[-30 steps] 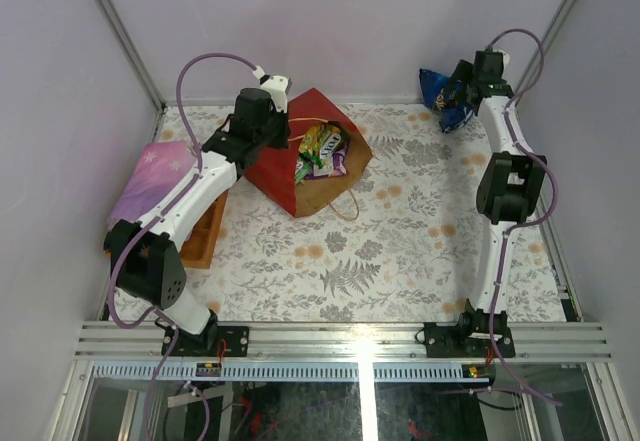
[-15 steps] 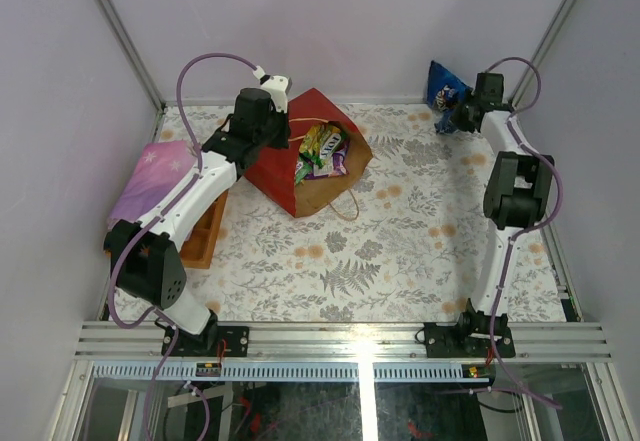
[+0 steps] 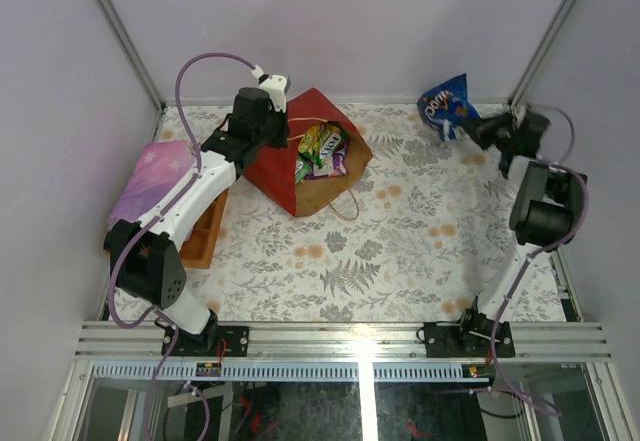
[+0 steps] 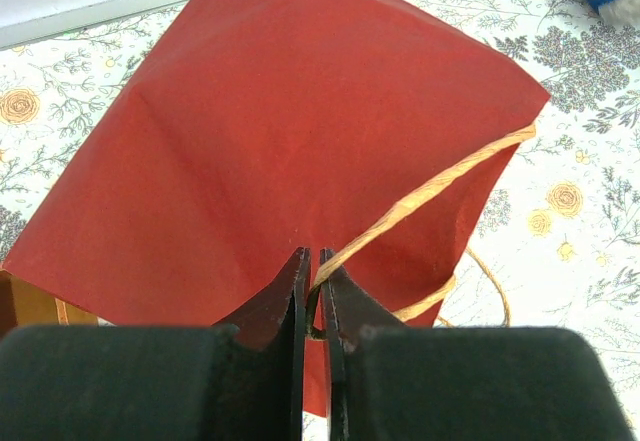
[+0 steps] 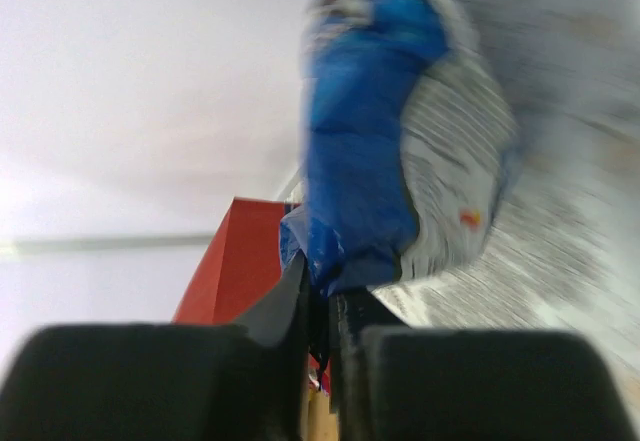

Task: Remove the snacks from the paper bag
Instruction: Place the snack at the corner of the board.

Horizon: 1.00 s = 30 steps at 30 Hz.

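Note:
The red paper bag [image 3: 283, 169] lies on its side at the back left, its brown mouth facing right. Snacks show in the mouth: a green-yellow packet [image 3: 320, 143] over a purple one [image 3: 328, 168]. My left gripper [image 3: 281, 133] is at the bag's upper edge. In the left wrist view it [image 4: 316, 266] is shut on the bag's thin handle [image 4: 430, 191], above the red side [image 4: 280, 131]. My right gripper [image 3: 480, 127] is at the back right, shut on the edge of the blue Doritos bag [image 3: 445, 104]. In the right wrist view that bag [image 5: 360, 161] hangs above the gripper [image 5: 320, 286].
A folded pink-purple cloth [image 3: 150, 179] lies over an orange-brown wooden tray [image 3: 205, 233] at the left edge. Grey walls and metal frame posts [image 3: 545, 36] close in the back and sides. The floral tabletop [image 3: 400, 251] stretches between the arms.
My right gripper has shut on the blue Doritos bag, and its wrist has swung right, turning the bag with it. The left arm and the paper bag have not moved.

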{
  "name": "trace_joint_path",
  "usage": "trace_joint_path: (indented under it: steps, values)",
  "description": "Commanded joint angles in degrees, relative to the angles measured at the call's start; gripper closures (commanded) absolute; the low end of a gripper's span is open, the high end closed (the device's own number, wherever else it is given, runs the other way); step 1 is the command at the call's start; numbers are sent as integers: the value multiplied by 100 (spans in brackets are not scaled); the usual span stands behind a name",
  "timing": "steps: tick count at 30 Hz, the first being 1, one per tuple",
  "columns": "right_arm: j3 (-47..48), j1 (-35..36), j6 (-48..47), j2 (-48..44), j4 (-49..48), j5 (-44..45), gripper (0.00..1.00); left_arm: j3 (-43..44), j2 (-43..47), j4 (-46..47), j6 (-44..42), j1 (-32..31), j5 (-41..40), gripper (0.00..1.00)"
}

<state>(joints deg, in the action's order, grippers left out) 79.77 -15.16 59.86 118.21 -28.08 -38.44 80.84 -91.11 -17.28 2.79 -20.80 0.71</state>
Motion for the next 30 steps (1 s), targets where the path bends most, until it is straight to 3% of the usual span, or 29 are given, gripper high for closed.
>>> trace_joint_path:
  steps: [1,3,4,6,13,18,26,30]
  values:
    - [-1684,-824,1771,-213,-2649,-10,77,-29,160,88,-12,110,-5,94]
    - [-1998,-861,1354,-402,-2235,254,35,18,109,74,1,108,52,93]
    - [-2066,-851,1041,-537,-1917,445,19,53,84,49,5,111,67,93]
    - [-2192,-807,554,-917,-1304,953,2,107,33,-11,4,113,74,94]
    - [-2044,-146,-1363,-2805,1113,4400,1,142,50,-17,58,116,117,94]
    - [-791,873,-2625,-2617,2307,6274,1,156,23,15,96,107,205,94]
    - [2451,1120,-3537,-19,4463,5140,2,20,145,55,75,109,101,94]
    - [4006,1120,-3773,1430,5424,5136,1,31,138,23,47,111,84,95]
